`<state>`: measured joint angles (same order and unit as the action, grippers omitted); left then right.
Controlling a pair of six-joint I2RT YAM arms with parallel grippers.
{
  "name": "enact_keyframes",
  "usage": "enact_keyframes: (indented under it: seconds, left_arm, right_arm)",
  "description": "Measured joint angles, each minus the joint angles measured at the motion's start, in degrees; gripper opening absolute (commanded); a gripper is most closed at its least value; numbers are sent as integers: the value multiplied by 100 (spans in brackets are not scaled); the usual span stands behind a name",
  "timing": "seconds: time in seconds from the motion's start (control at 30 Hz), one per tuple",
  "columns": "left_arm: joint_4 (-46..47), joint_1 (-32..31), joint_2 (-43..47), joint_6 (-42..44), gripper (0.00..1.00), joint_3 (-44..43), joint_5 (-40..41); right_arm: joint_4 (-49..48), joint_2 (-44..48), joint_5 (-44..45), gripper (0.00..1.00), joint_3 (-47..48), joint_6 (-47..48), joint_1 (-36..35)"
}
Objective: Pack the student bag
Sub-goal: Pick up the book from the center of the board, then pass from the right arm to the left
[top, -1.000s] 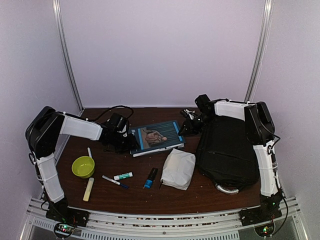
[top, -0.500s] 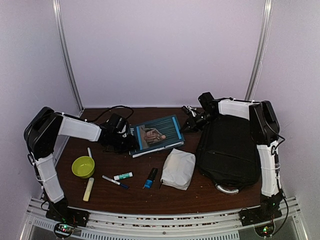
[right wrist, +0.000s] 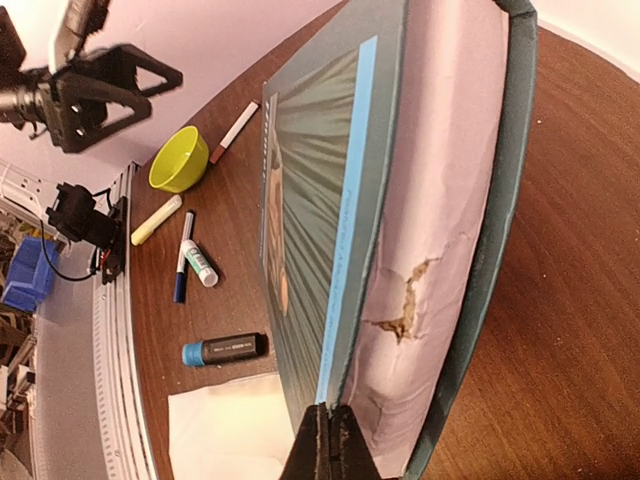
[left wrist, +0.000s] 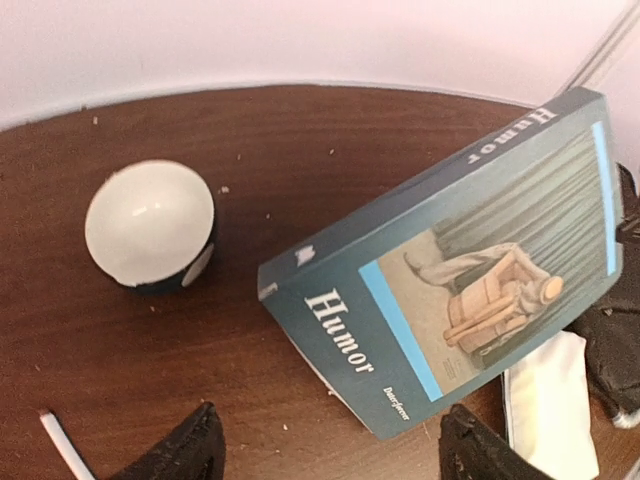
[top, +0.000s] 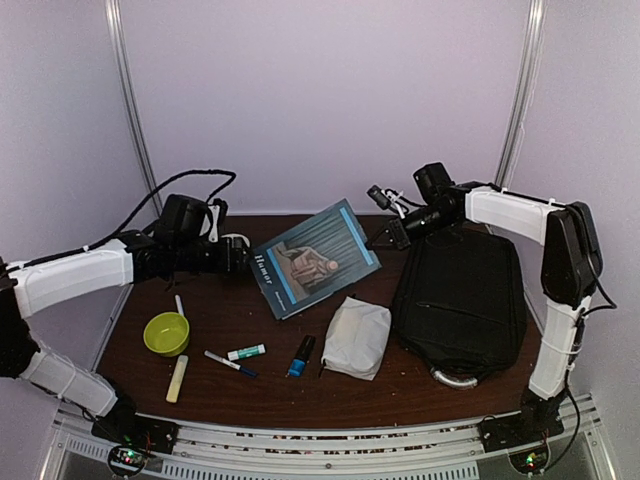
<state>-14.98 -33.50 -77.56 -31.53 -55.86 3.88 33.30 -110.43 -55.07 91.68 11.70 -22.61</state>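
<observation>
Brown table (top: 270, 385); torn page edge of book (right wrist: 440, 160) only from right wrist

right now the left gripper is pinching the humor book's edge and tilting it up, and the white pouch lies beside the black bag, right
No, the right gripper pinches the Humor book's edge, as the right wrist view shows; the left gripper is open, off the book. The white pouch does lie beside the black bag.
</observation>
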Motion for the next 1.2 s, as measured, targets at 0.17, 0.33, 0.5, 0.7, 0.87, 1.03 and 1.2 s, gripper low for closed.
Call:
enact_keyframes:
  seconds: [0.17, 0.33, 0.5, 0.7, 0.87, 1.03, 1.2]
  left_arm:
    - [-216, 2, 516, 1460, 78, -251, -297]
    - [-721, 2, 153, 2822, 82, -1047, -990]
    - [-1613, 63, -984, 3899, 85, -2562, -1801]
    - [-2490, 114, -1952, 4577, 82, -3165, -2761]
    - [-2726, 133, -2013, 4776, 78, -2940, -3501]
    - [-2719, 214, -2109, 4822, 68, -2946, -3860]
    - [-2736, 315, -2352, 4828, 56, -3042, -4142]
  right_arm:
    - [-160, 203, 57, 0, -468, 623, -4]
    - [-188, 599, 94, 0, -841, 1237, -59]
    - [-212, 957, 179, 0, -1049, 1718, -190]
    - [-332, 1117, 321, 0, -1215, 2057, -345]
    - [-358, 1132, 398, 0, -1266, 2236, -393]
    - [-356, 1237, 546, 0, -1349, 2387, -455]
    - [-380, 1283, 675, 0, -1445, 2413, -490]
